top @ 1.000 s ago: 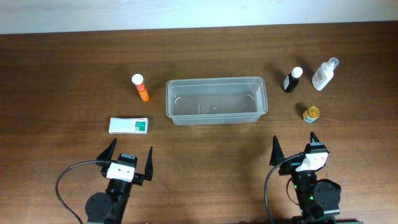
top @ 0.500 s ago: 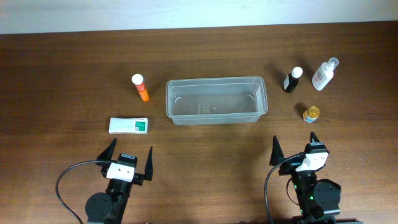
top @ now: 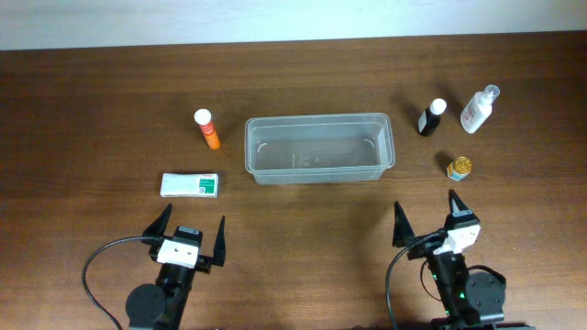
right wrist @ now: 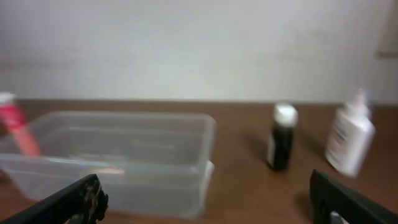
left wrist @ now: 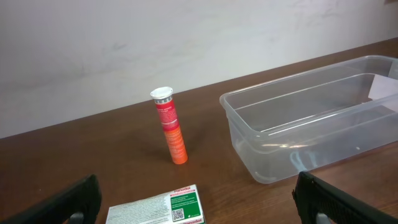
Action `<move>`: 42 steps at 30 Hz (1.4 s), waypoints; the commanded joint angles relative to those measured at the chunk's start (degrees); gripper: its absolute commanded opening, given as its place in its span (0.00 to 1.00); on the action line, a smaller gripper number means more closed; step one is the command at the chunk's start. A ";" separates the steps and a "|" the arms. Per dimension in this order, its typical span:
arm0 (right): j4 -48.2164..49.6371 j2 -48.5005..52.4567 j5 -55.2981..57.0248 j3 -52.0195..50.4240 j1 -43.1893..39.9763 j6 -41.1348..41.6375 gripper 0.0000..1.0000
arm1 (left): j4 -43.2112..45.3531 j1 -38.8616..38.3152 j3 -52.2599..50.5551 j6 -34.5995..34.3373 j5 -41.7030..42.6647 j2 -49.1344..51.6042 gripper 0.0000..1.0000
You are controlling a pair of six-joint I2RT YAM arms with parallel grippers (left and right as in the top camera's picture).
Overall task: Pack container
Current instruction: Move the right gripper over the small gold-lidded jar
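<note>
The clear plastic container (top: 318, 148) sits empty at the table's middle; it also shows in the left wrist view (left wrist: 311, 118) and the right wrist view (right wrist: 118, 158). An orange tube (top: 207, 129) and a white-green box (top: 190, 184) lie to its left. A black bottle (top: 431, 117), a white spray bottle (top: 480, 109) and a small gold-capped jar (top: 459, 168) stand to its right. My left gripper (top: 191, 233) is open and empty, near the box. My right gripper (top: 427, 216) is open and empty, below the jar.
The wooden table (top: 92, 110) ends at a white wall at the back. Black cables loop beside both arm bases at the front edge.
My right gripper has turned and shifted slightly left, and its wrist view is blurred by motion. The left arm and all objects have not moved.
</note>
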 commanded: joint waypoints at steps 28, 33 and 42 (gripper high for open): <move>-58.38 76.19 -3.87 90.55 -14.84 -13.49 0.99 | -0.31 0.26 -0.11 0.92 -0.44 -0.44 0.99; -73.59 89.53 -4.55 106.57 -18.93 -13.49 0.98 | -0.31 0.26 -0.11 0.92 -0.44 -0.44 0.99; -80.98 97.18 -4.79 108.06 -20.22 -13.33 0.98 | -0.31 0.26 -0.11 0.92 -0.44 -0.44 0.99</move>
